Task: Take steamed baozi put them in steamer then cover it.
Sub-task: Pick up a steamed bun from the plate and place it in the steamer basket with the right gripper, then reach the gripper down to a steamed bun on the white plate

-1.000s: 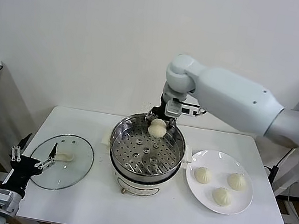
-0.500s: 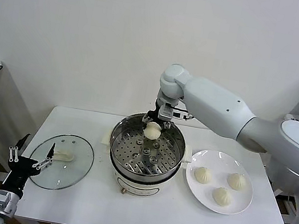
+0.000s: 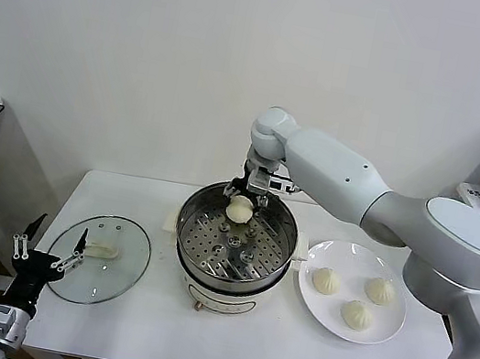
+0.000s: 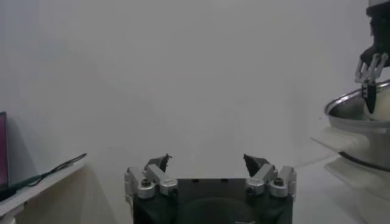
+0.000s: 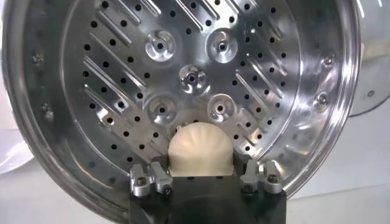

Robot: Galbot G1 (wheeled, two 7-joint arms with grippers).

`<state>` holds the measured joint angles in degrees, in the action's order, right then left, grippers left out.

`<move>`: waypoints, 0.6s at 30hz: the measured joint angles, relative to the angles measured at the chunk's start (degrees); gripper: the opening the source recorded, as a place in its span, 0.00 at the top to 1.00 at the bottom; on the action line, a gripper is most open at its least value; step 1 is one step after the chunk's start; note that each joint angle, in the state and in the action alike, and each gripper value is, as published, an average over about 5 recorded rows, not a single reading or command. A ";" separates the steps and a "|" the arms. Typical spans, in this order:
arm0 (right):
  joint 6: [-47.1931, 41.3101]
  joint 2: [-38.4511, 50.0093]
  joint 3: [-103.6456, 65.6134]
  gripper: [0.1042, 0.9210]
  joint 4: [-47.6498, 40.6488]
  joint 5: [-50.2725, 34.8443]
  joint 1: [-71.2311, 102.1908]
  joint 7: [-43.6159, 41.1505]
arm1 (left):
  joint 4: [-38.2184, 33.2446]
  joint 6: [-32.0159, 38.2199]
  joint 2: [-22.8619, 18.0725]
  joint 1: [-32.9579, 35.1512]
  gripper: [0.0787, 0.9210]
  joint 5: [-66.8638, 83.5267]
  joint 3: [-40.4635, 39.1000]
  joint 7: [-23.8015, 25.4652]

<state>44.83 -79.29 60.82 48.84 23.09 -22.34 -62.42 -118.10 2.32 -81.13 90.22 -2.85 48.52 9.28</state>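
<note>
The left gripper (image 3: 45, 257) is parked well to the steamer's left, just off the table's front-left corner, its fingers spread wide and holding nothing. Near it, left of the steamer, the round glass lid (image 3: 99, 259) lies flat on the white table (image 3: 220, 343). To the steamer's right a white plate (image 3: 390, 332) carries three steamed baozi (image 3: 325, 280), set apart from one another.

The steamer (image 3: 196, 269) stands at the table's middle: a wide shiny steel pot on a white base, with a perforated tray (image 5: 201, 79) inside. At its far rim the right gripper (image 3: 243, 200) reaches down into the pot with a fourth baozi (image 5: 200, 149) between its fingers. In the right wrist view the bun sits low against the tray with the fingers (image 5: 149, 176) flanking it; they look loosened, but I cannot tell whether they touch the dough.

Each bun is a small cream-white dome with faint pleats running up to the crown, smooth and matte. It will likely handle as light and soft, denting easily and perhaps a little tacky, so a gentle pinch across the widest part of the sides, low on the dome, seems the safest hold; squeezing the pleated top would mar it.
</note>
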 measured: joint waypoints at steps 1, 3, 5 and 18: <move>-0.01 0.03 -0.04 0.13 -0.05 -0.06 0.06 0.03 | 0.00 0.03 -0.01 0.01 0.12 0.00 0.01 0.02; -0.10 0.16 -0.16 0.12 0.02 -0.31 0.10 0.05 | 0.01 0.09 -0.05 0.06 0.12 0.01 0.03 0.09; -0.32 0.41 -0.30 0.12 0.29 -0.78 -0.01 -0.03 | 0.01 0.13 -0.08 0.13 0.12 0.01 0.05 0.15; -7.61 9.49 3.04 0.12 9.23 -16.14 -8.95 -6.18 | -0.63 0.00 -0.03 0.68 0.12 0.01 -0.17 0.07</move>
<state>37.22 -69.80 63.86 58.08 6.96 -31.28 -68.60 -118.72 2.32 -81.16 90.90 -2.84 48.35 9.35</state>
